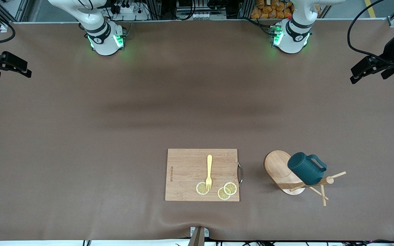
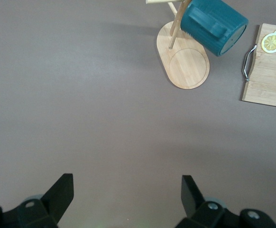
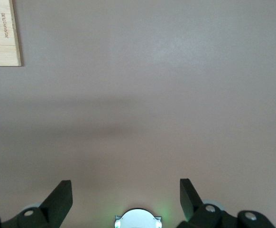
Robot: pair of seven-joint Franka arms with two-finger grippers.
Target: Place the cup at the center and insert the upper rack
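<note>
Front view shows both arms waiting, raised at the table's two ends, the left gripper [image 1: 354, 76] and right gripper [image 1: 26, 70] with fingers spread and empty. Well away from both, the cup [image 1: 305, 168] hangs tilted on the mug tree [image 1: 287, 173], beside the cutting board [image 1: 186, 174].

Brown table [image 1: 115, 136]: cutting board [image 1: 186, 171], upper rack [image 1: 280, 169]

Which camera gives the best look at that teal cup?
The front view: the whole cup shows, handle included, hanging on the rack. The left wrist view cuts its top off at the picture's edge. The right wrist view misses it.
</note>
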